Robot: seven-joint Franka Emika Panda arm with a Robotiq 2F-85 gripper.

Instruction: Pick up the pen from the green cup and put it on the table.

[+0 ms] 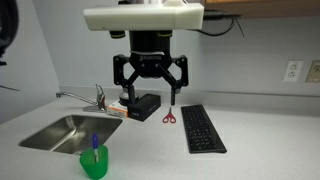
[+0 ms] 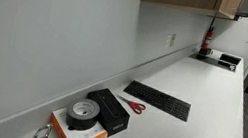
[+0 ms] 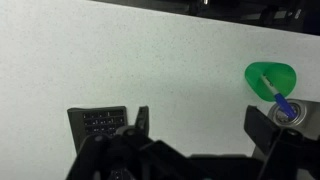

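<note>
The green cup (image 1: 94,162) stands near the front edge of the table (image 1: 260,140), beside the sink. The blue pen (image 1: 95,143) stands upright in it. In the wrist view the green cup (image 3: 270,76) is at the right edge, with the pen (image 3: 283,103) sticking out of it toward the right finger. My gripper (image 1: 150,98) hangs high above the table, behind the cup, fingers spread wide and empty. In the wrist view the gripper (image 3: 200,122) is open over bare table.
A steel sink (image 1: 58,130) with a faucet (image 1: 85,95) lies beside the cup. A black keyboard (image 1: 203,128), red-handled scissors (image 1: 169,118), a black box (image 1: 147,106) and a tape roll (image 2: 83,114) on an orange-white box lie on the table by the wall.
</note>
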